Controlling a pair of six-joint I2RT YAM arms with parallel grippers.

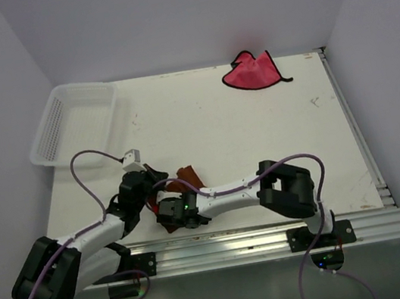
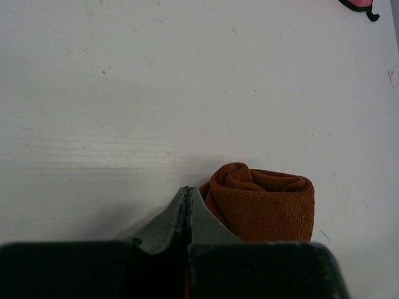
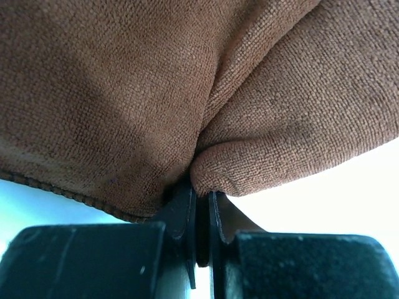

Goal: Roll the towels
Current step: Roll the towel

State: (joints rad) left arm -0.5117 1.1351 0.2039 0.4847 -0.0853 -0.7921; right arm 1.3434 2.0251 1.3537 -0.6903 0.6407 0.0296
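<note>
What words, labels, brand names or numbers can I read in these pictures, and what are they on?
None can be read.
The rust-brown fuzzy towel, the pink-red towel with dark edging, the white plastic mesh basket and the white table carry no print.
The small white block on the left arm's cable is too small to show any marking.

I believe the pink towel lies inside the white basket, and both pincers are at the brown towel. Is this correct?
No: the pink towel lies on the table at the far right, outside the white basket, as the top external view shows. The left pincer and right pincer are at the brown towel.
</note>
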